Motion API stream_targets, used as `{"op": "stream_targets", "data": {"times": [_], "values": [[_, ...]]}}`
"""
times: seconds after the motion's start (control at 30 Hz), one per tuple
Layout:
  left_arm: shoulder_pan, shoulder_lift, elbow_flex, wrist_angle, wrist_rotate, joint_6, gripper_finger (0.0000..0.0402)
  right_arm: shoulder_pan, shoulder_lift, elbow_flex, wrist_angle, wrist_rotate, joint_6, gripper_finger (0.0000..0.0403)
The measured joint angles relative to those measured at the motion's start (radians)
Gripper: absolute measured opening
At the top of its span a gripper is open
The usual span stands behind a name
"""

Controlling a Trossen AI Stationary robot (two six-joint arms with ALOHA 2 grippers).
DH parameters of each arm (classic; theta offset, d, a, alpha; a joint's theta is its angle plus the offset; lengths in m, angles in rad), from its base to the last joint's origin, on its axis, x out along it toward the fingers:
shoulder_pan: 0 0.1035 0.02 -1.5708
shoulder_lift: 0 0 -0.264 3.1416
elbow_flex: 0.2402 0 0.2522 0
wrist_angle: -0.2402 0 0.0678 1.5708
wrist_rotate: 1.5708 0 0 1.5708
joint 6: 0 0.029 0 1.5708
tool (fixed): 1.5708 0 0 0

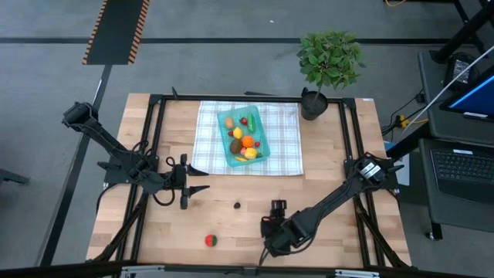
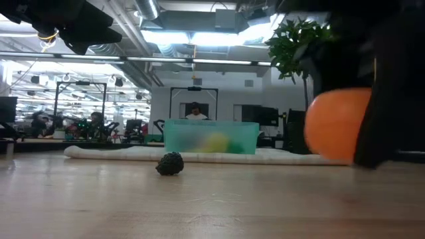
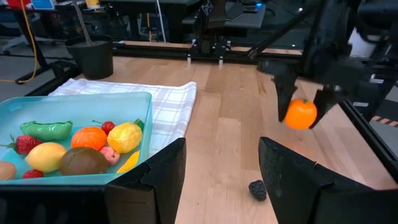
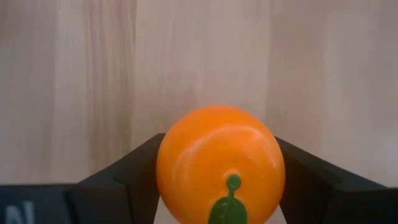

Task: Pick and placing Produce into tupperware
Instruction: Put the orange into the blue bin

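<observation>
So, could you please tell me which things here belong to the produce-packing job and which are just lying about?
Job:
- orange held in right gripper
- teal tupperware with produce already inside
- dark berry and red fruit on the table

Lying about:
- checked cloth
- potted plant

We found the tupperware [image 1: 245, 136] on the cloth [image 1: 285, 143] at the table's far middle, a plant [image 1: 328, 66] to its right.

Wooden table [image 1: 324, 193], checked cloth [image 1: 285, 147], potted plant [image 1: 328, 66], dark berry [image 1: 237, 205], perhaps red strawberry [image 1: 211, 241]
</observation>
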Motion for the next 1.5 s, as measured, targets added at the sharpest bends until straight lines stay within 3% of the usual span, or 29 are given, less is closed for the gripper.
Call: {"op": "stream_targets", "data": {"times": [0.47, 0.77, 1.1, 1.3, 1.5], "values": [[0.0, 0.0, 0.0, -0.005, 0.026, 0.0, 0.0192, -0.038, -0.223, 0.004, -0.084, 0.042, -0.05, 0.0249], [0.001, 0.0, 0.0, -0.007, 0.027, 0.0, 0.0192, -0.038, -0.335, -0.171, -0.022, 0.082, -0.017, 0.0249], [0.001, 0.0, 0.0, -0.012, 0.027, 0.001, 0.0192, -0.038, -0.427, -0.44, 0.376, 0.111, -0.022, 0.0249], [0.001, 0.0, 0.0, -0.013, 0.027, 0.0, 0.0192, -0.038, -0.456, -0.598, 0.727, 0.19, -0.095, 0.0249], [0.001, 0.0, 0.0, -0.012, 0.027, 0.0, 0.0192, -0.052, -0.469, -0.749, 1.035, 0.198, -0.158, 0.0249]]}}
